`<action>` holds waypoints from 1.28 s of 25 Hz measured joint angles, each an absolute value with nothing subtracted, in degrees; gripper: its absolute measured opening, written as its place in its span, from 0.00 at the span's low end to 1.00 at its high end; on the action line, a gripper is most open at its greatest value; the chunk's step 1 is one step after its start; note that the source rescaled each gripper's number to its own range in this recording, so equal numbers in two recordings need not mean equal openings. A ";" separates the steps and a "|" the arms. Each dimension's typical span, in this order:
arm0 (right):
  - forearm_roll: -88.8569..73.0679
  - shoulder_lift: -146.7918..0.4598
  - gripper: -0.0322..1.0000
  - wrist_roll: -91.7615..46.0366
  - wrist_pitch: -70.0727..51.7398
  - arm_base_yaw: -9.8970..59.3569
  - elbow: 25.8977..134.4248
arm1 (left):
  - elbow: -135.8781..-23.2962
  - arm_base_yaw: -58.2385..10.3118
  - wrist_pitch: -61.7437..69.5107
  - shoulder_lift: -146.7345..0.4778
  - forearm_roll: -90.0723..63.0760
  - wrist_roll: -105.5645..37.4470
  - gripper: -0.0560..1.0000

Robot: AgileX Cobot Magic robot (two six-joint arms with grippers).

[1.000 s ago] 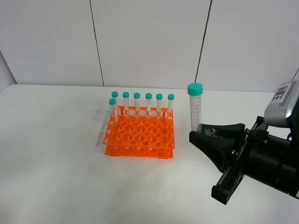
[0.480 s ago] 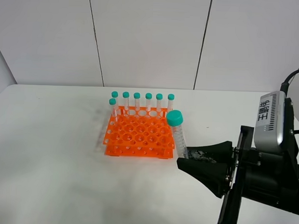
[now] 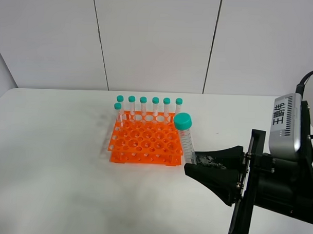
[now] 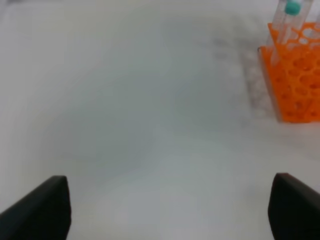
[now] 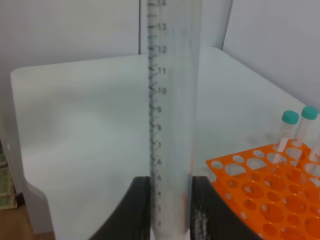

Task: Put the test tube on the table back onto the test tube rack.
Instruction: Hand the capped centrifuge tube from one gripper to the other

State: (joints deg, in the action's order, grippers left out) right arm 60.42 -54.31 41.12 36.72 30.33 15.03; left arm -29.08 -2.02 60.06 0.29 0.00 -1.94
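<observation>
My right gripper is shut on the lower end of a clear test tube with a teal cap. The tube stands nearly upright, leaning slightly left, just off the front right corner of the orange test tube rack. In the right wrist view the graduated tube rises between the two black fingers, with the rack beside it. Several teal-capped tubes stand along the rack's back row. My left gripper is open over the bare white table, well away from the rack.
The white table spreads around the rack, with a grey panelled wall behind. My bulky right arm fills the lower right of the high view. The left arm does not show in that view.
My right gripper has carried the tube left and lower, from beside the rack to its front right corner. Over the last half second it has barely shifted. The left gripper's view gives no earlier frame.
</observation>
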 joint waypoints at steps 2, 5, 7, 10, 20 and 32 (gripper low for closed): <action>59.78 -54.31 0.05 40.42 36.68 30.33 15.03 | -30.07 -2.24 58.43 0.29 -1.09 -2.63 0.84; 58.44 -54.31 0.05 38.86 36.68 30.33 15.03 | -30.75 -6.05 56.27 0.29 -4.89 -3.11 0.84; 57.55 -54.31 0.05 37.88 36.68 30.33 15.03 | -30.82 -11.57 55.57 0.29 -6.58 -3.93 0.84; 56.77 -54.31 0.05 36.55 36.56 30.33 15.03 | -30.93 -20.97 54.76 0.29 -7.15 -7.23 0.84; 56.60 -54.31 0.05 34.90 35.69 30.33 15.03 | -31.12 -30.81 36.62 -5.01 -18.20 -17.81 0.84; 56.32 -54.31 0.05 33.71 34.72 30.33 15.03 | -31.12 -30.81 34.34 -35.89 -81.02 -78.81 0.84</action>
State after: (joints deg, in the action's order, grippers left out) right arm 56.32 -54.31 33.71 34.72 30.33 15.03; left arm -31.12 -30.81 34.34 -35.89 -81.02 -78.81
